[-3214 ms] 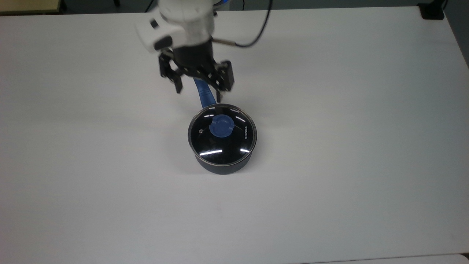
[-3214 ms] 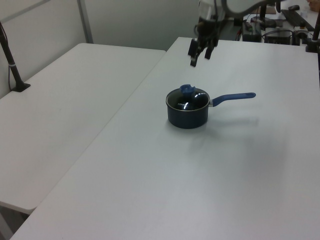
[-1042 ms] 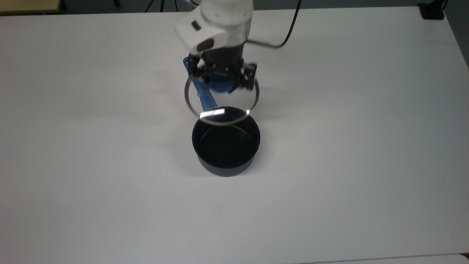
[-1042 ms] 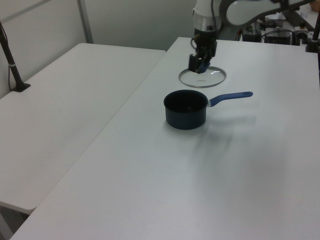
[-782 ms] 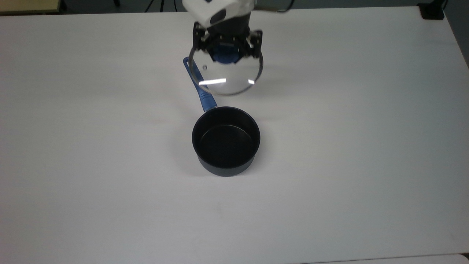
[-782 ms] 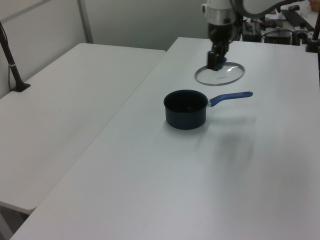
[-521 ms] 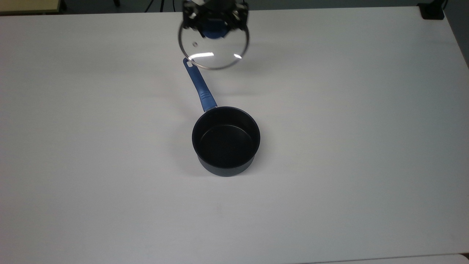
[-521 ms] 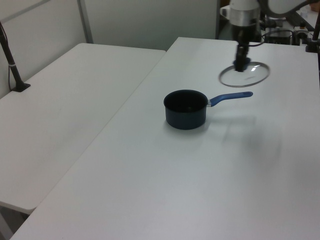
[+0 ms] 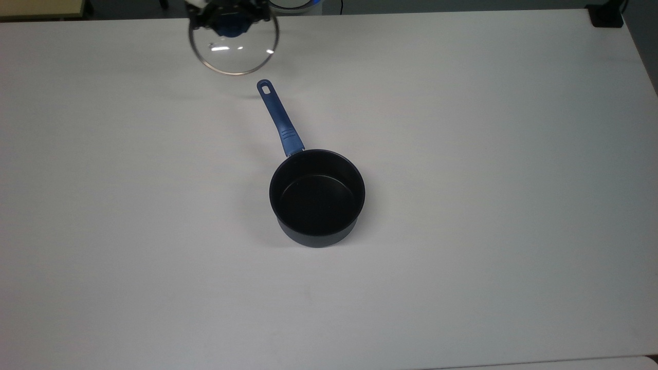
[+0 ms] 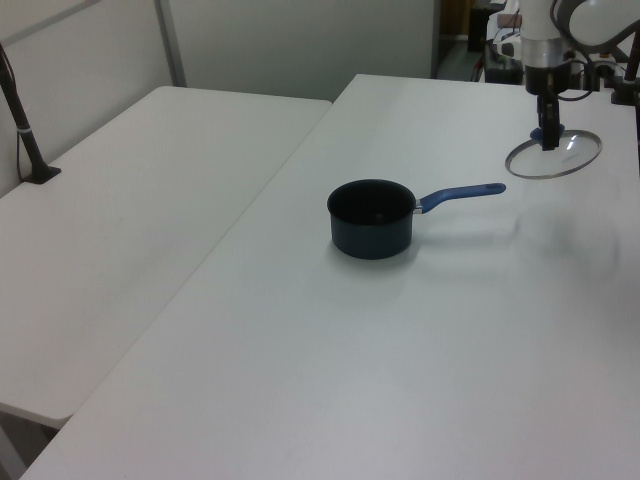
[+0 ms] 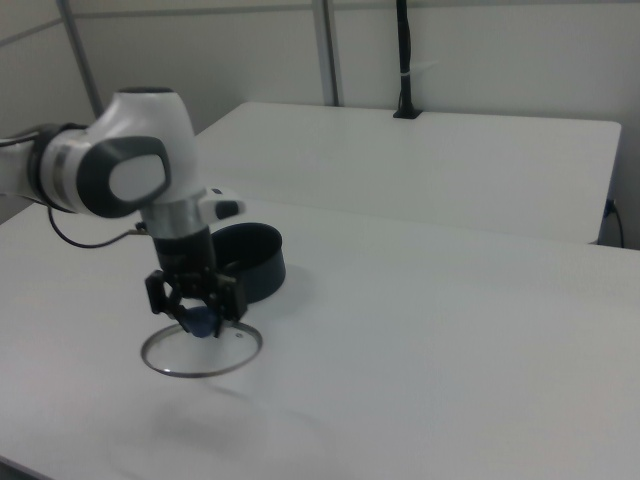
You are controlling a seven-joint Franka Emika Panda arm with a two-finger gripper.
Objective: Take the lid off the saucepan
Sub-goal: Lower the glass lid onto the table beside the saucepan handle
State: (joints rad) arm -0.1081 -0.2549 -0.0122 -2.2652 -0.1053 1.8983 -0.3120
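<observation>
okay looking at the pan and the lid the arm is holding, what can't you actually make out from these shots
- Gripper: in the top view, the picture's upper edge cuts it off.
- Lid: its lettering is too small to read.
- Saucepan: in the right view, the arm hides its handle.
- Lid's exact height above the table: unclear.

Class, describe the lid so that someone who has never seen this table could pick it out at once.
Start at the white table and find the dark saucepan near its middle. Follow its blue handle to the hole at the end; just past it, toward the top view's upper left, the gripper holds the lid. It is a clear glass disc with a metal rim and blue knob.
</observation>
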